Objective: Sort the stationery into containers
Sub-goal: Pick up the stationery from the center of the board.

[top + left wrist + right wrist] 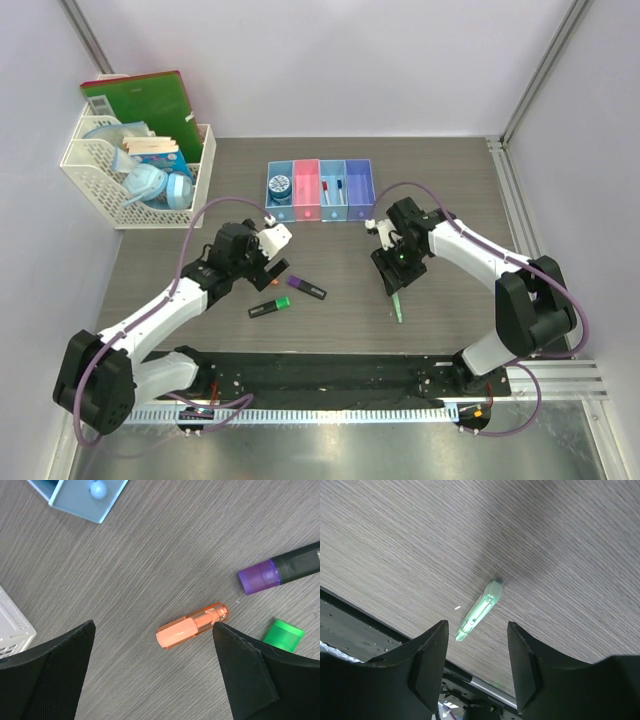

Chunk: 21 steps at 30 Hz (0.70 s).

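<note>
Orange highlighter (192,625) below wide-open, empty left claw (154,629)

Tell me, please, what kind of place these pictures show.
Probably a robot lab test cell, not an office: white walls with metal frame posts enclose the table, and the left arm and right arm are bolted at its near edge.

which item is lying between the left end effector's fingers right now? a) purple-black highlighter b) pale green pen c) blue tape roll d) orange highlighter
d: in the left wrist view the orange highlighter lies on the table between the open fingers of the left end effector, while the purple-black highlighter sits off to one side.
</note>
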### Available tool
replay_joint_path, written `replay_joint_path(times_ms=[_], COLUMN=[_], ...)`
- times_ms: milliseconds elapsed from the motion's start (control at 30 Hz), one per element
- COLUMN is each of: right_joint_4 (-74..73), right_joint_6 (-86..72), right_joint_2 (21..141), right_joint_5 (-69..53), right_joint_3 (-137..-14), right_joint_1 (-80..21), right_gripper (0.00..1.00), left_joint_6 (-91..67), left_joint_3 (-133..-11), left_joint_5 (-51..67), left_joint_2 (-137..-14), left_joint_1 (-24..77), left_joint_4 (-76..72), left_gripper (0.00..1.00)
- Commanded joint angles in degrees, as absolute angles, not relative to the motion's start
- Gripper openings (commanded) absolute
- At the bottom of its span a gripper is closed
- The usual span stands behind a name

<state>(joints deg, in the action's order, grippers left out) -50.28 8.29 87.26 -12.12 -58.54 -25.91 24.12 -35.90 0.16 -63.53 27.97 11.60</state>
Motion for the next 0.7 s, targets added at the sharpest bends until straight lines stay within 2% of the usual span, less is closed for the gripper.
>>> replay_joint_path(times_ms=[0,200,333,500,667], right_joint_4=[-50.71,-50.98,-51.06,-51.06,-51.06], right_joint_6=[6.33,6.5,6.59,6.77,6.77], right_joint_2=[87.54,88.07,87.89,87.71,88.51], right_joint_5=[-11.95,-14.23,-14.5,-15.12,-15.64], right_joint_3=[-60.03,-60.12,-60.12,-60.12,-60.21], right_joint_1=[-26.19,-26.19,-26.28,-26.19,-26.54], right_gripper=[0.55,0.54,0.54,0.54,0.54], left_joint_6=[27.15,35.84,47.42,58.34,67.83], left_joint_3=[-38.41,-38.41,-39.54,-45.08,-50.44], left_joint_5=[5.09,5.8,7.46,15.62,20.12], left_joint_2=[-65.12,-72.94,-76.28,-79.53,-84.37], left_joint_1=[27.6,27.42,25.06,18.47,16.0], left_joint_4=[10.81,9.05,8.78,19.38,27.5], left_gripper=[1.0,1.0,1.0,1.0,1.0])
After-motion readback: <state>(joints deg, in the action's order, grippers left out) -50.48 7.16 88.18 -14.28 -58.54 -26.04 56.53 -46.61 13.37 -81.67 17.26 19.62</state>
